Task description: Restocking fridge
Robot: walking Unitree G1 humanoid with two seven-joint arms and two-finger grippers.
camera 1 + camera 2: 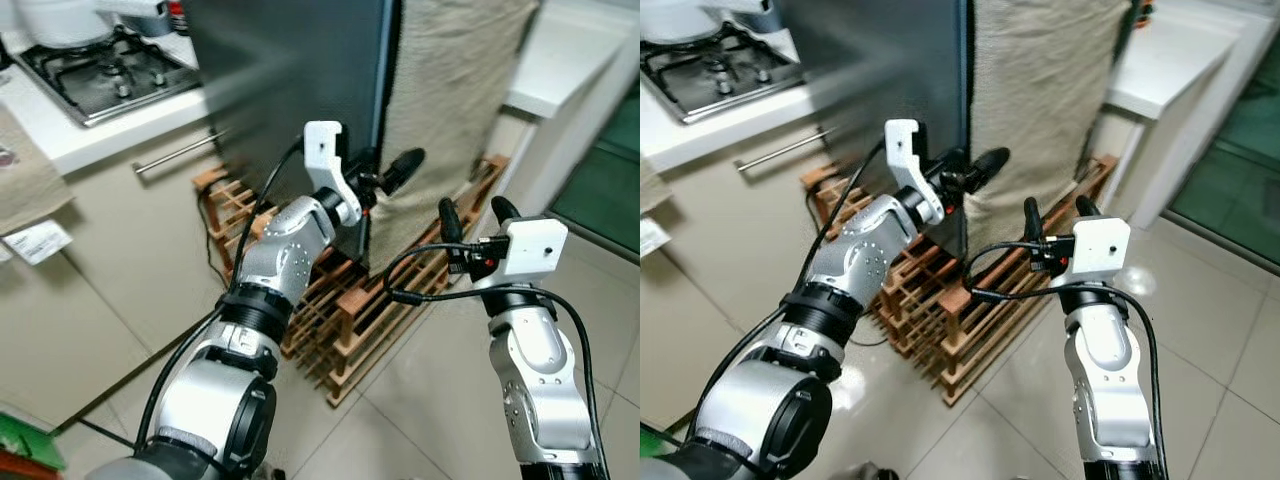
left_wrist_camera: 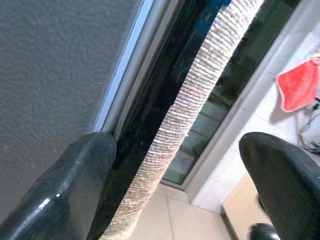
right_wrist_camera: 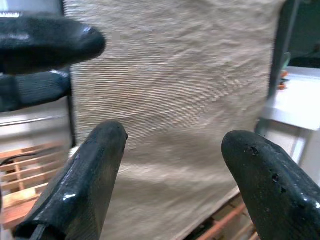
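You are just starting: your left gripper (image 1: 385, 180), fingers spread and empty, straddles the closed fridge door (image 1: 290, 90) edge; nothing stocked yet.

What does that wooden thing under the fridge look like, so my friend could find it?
Find the tall dark fridge with a beige towel hanging down it. On the tiled floor beneath sits the wooden rack, reddish-brown crossed slats forming an open grid. It is slatted, unlike the smooth cabinet beside it.

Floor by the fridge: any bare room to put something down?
Bare tile right of the wooden rack, toward the white table. Bare tile also left of the rack, below the counter drawer. Crowded under the fridge: rack and cables.
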